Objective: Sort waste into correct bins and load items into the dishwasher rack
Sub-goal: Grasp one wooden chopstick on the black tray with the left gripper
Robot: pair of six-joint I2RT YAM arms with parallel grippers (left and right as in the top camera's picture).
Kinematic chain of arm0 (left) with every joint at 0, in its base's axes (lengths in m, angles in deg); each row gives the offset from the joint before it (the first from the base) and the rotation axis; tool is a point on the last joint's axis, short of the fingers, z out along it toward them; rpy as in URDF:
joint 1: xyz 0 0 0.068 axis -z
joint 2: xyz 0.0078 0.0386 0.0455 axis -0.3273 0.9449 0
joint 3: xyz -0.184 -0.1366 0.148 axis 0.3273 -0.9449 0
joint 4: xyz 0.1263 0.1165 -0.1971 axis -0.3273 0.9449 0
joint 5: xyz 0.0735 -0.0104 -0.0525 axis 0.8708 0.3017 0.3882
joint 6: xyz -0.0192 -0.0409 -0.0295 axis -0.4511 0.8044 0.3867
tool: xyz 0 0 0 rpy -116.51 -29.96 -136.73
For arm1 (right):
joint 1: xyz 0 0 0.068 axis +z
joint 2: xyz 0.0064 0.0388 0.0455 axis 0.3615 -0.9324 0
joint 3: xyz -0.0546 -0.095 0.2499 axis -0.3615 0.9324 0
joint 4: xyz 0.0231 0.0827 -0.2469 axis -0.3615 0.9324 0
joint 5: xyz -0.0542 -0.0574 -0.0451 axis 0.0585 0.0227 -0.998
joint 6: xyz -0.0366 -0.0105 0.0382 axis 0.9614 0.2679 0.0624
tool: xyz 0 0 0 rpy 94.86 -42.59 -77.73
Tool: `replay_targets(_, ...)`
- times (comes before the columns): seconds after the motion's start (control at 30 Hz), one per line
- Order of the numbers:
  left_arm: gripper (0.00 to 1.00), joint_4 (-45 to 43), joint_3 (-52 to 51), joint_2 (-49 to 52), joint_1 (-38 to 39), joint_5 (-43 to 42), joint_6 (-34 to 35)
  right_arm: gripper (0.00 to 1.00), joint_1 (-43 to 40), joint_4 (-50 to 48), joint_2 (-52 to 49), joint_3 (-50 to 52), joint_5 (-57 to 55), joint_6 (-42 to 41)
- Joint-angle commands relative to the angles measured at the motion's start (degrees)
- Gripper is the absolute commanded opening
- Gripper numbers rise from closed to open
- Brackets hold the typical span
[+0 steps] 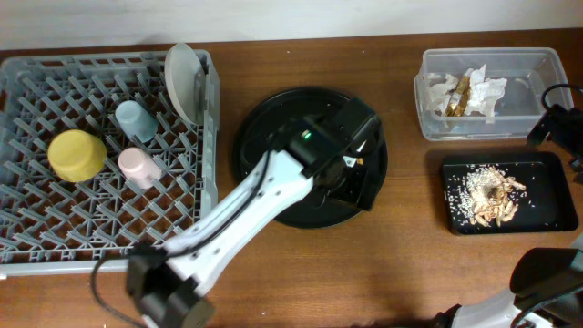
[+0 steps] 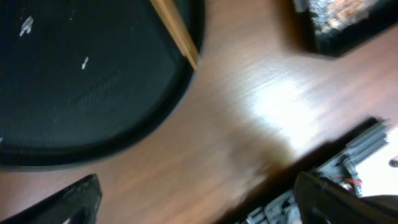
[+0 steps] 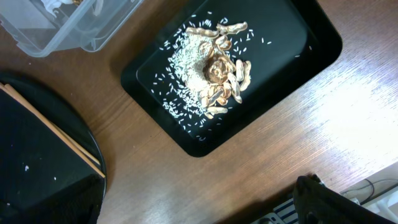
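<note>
Since pink cup (image 1: 138,166), blue cup (image 1: 135,118), yellow bowl (image 1: 76,155) and plate (image 1: 182,82) stand in the dishwasher rack (image 1: 55,219), with wrappers (image 1: 469,91) in the clear tub (image 1: 421,100) and food scraps (image 1: 487,193) on the black rectangular tray (image 1: 547,219), only the chopsticks (image 2: 177,31) are left, lying on the round black tray (image 1: 260,137). Left pincer (image 2: 198,186) hangs at that tray, jaws wide apart, empty; next it must drop and nip across the thin sticks. Right pincer (image 3: 314,193) also apart; brown wood-grain desk (image 1: 410,264), glare patch, pale wall (image 1: 273,18).
</note>
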Motion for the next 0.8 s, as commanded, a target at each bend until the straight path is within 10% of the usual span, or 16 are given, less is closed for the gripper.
replay_targets(0.0,0.96,11.6,13.9,9.3,-0.5,2.2,-1.3,0.98,-0.1,0.1,0.3,0.0,-0.1,0.4)
replay_targets(0.07,0.99,20.1,26.9,16.9,-0.5,3.7,-2.8,0.98,-0.1,0.2,0.3,0.0,-0.1,0.4)
replay_targets(0.2,0.99,8.5,30.7,19.6,0.2,3.3,-0.8,0.98,-0.1,0.2,0.3,0.0,-0.1,0.4)
replay_targets(0.3,0.80,3.0,30.7,20.9,2.0,3.9,2.3,0.98,-0.1,0.1,0.3,0.0,-0.1,0.4)
replay_targets(0.47,0.69,1.7,30.7,29.4,3.0,18.9,28.2,0.98,-0.1,0.2,0.3,0.0,-0.1,0.4)
replay_targets(0.77,0.45,-3.1,30.7,41.6,3.0,18.8,31.0,0.98,-0.1,0.2,0.3,0.0,-0.1,0.4)
